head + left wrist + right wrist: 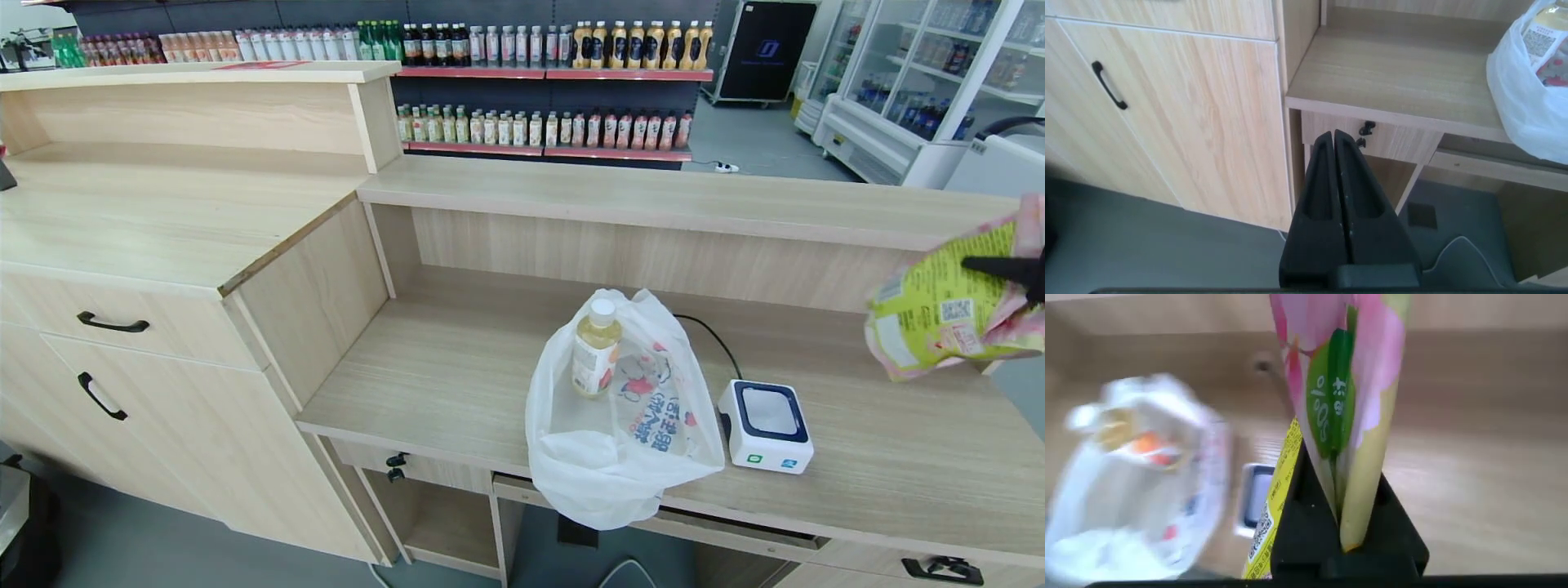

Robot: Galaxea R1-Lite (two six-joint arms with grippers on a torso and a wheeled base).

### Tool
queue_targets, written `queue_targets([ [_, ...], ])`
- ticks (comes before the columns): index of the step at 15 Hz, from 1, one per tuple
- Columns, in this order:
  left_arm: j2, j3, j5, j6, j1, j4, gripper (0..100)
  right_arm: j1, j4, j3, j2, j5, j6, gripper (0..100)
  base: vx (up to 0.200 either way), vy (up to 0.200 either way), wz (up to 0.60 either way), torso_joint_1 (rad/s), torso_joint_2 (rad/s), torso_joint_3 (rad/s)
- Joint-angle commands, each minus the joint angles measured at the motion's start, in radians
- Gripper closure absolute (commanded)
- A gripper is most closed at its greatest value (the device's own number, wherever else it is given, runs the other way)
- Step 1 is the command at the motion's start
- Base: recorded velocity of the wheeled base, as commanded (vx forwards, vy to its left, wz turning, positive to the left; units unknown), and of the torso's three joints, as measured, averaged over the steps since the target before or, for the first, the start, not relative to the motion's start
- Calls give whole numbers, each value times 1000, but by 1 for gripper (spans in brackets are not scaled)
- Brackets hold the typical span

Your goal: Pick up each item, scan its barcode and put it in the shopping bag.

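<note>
Pouch of yellow-green snack foil with pink edges hangs above the right end of the light wooden counter, clamped between the black fingers of the right gripper. The head view shows the pouch's broad printed face, with a small square QR code, a white label panel and dense small print too fine to read. The right wrist view shows the pouch edge-on instead: a narrow pink fold with a green strip bearing white characters, pinched in the right gripper.

A white translucent plastic shopping bag with red and blue lettering and a cartoon figure sits at the counter's front edge, its bottom sagging over that edge. Inside it stands an upright bottle of pale yellow drink with a white cap and a white label. Just beside the bag, toward the counter's right end, lies a white box-shaped scanner with a dark blue frame around its window and two small badges on its front face. A black cable runs from it toward the counter's back edge.

The left gripper is held out nearly level in front of the counter, above the height of its top, its two black fingers pressed together on nothing. Its view takes in a wooden cabinet door with a black handle.
</note>
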Motion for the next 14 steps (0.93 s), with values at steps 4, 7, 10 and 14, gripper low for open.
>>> queue_targets([
  [4, 0, 0, 0, 0, 0, 0, 100, 382, 24, 15, -304, 415, -8, 100, 0, 0, 0, 0, 0, 0],
  [7, 0, 0, 0, 0, 0, 0, 100, 597, 52, 21, -327, 416, -4, 100, 0, 0, 0, 0, 0, 0],
  [10, 0, 0, 0, 0, 0, 0, 100, 751, 47, 24, -327, 412, -7, 100, 0, 0, 0, 0, 0, 0],
  [14, 0, 0, 0, 0, 0, 0, 100, 809, 66, -20, -321, 413, 4, 100, 0, 0, 0, 0, 0, 0],
])
